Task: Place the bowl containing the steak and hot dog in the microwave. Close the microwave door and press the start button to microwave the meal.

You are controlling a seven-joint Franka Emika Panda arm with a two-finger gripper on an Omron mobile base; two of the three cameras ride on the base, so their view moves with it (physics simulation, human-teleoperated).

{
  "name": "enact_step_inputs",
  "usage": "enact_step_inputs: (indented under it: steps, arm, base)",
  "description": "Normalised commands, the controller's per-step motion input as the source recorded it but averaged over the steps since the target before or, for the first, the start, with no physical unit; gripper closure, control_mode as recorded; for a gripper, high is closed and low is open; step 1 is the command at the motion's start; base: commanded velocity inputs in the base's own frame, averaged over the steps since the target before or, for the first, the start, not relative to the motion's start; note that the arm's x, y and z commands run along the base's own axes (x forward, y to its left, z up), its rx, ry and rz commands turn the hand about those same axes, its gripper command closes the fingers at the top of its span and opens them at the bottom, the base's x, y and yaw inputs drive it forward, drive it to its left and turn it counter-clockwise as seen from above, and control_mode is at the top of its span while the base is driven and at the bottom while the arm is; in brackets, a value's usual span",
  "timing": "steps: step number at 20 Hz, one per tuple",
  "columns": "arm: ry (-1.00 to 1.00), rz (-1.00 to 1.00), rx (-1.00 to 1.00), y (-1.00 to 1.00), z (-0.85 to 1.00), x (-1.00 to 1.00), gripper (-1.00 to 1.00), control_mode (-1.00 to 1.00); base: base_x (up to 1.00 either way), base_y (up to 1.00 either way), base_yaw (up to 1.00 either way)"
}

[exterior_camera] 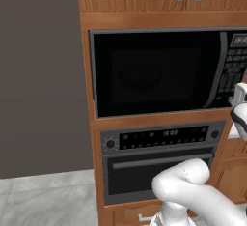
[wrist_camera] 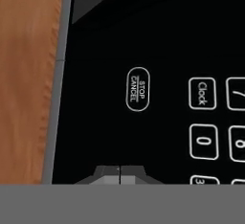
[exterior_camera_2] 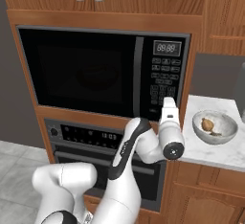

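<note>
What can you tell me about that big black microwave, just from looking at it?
The microwave is a large glossy black box built into wooden cabinetry above an oven. Its door is shut; a bowl shows dimly through the dark window. A keypad with a digital display sits on its right, and the robot's shut gripper is right at it.

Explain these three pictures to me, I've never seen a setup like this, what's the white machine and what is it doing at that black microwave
The white machine is a robot arm on a base that can drive, in a rendered kitchen. Two pictures come from cameras on that base, behind the arm to its left and right. The third comes from a camera on the hand, looking along its gripper, whose two fingers are shut together and hold nothing.

The microwave is built into wooden cabinets above an oven. The microwave door is closed, and a dark bowl shape shows faintly through its window. The hand is right up at the keypad, low on the panel; its camera shows the Stop/Cancel button just ahead.

On the marble counter to the right sits a grey bowl with a brown lump of food.
</note>
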Motion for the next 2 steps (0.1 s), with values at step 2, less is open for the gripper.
enact_step_inputs:
  steps: [2]
  arm:
    - [0.0,0.0,0.07,-0.34,0.0,0.44,1.0,-1.0]
  base:
    - [0.0,0.0,0.0]
